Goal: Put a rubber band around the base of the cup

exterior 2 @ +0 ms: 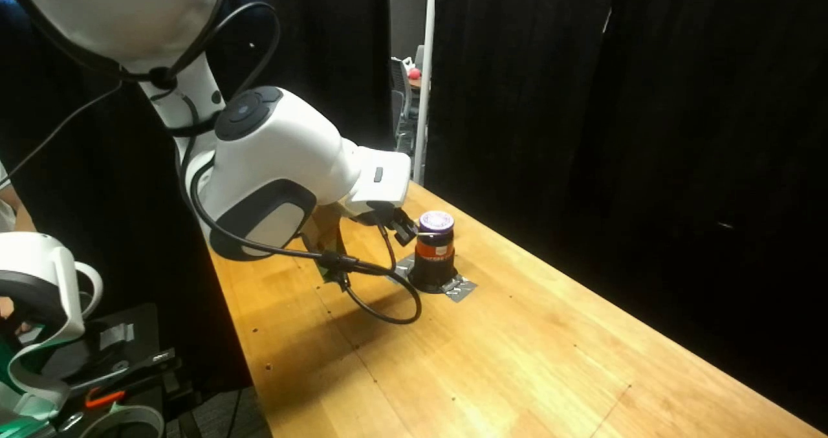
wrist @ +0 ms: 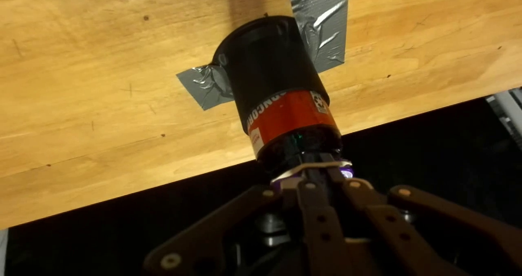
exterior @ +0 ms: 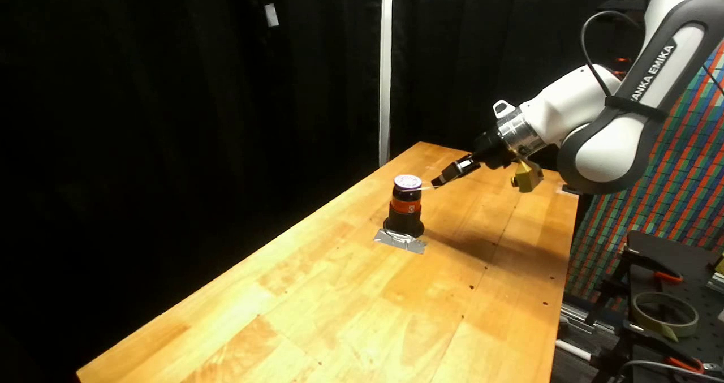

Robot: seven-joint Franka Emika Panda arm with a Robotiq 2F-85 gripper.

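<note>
Hand (exterior: 436, 183) pinching rubber band (wrist: 325, 164) — nr top of cup (exterior: 405, 206), upright on tbl (exterior: 362, 298).

Both exterior views look slantwise down along the surface (exterior: 339, 315) from well back, the cup (exterior: 406, 206) near mid-picture; in an exterior view the arm (exterior: 613, 151) stands toward two o'clock, in an exterior view the arm (exterior 2: 291, 147) stands toward ten. The wrist view sits much nearer, facing obliquely down past the tool (wrist: 317, 162) at six o'clock; cup and surface show in all three.
</note>
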